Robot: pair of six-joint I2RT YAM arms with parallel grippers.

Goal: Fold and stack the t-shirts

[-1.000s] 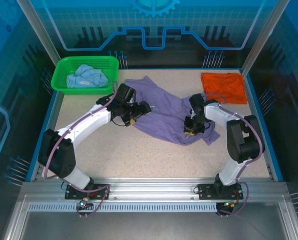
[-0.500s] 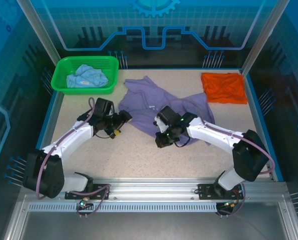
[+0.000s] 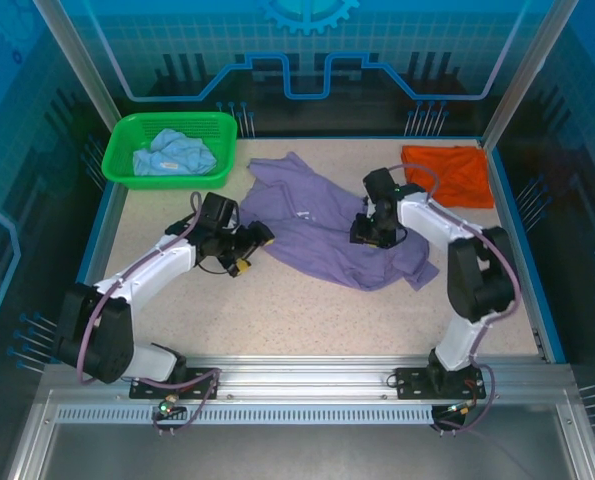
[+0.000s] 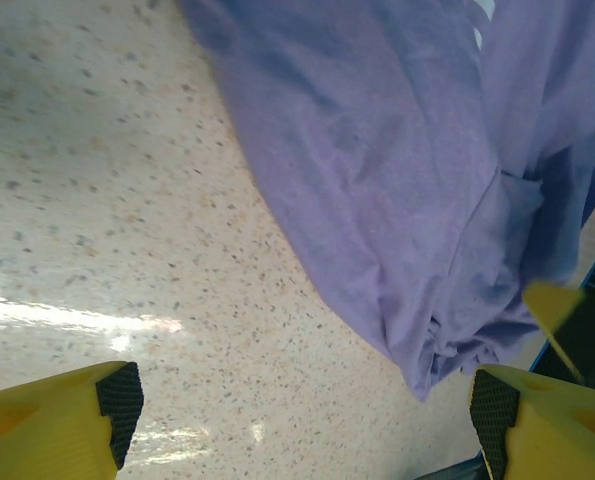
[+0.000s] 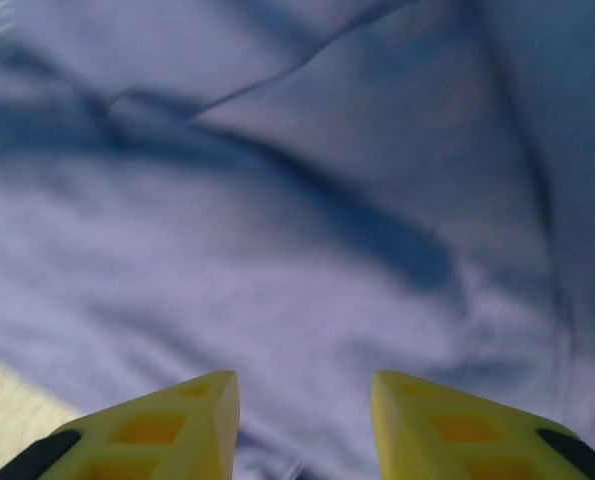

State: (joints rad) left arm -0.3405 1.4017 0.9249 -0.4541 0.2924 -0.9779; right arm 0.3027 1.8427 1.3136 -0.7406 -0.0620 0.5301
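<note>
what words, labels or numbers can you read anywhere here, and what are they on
purple t-shirt: small white chest lettering, too small to read from the top camera.
orange t-shirt, light blue t-shirt, green basket: no text that I can make out.
back panel: a gear emblem, no words.

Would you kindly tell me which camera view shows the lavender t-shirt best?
The top external view: the lavender t-shirt lies crumpled, with nearly its whole outline visible. The left wrist view shows one bunched edge of it on the table; the right wrist view, a blurred close-up of its folds.
</note>
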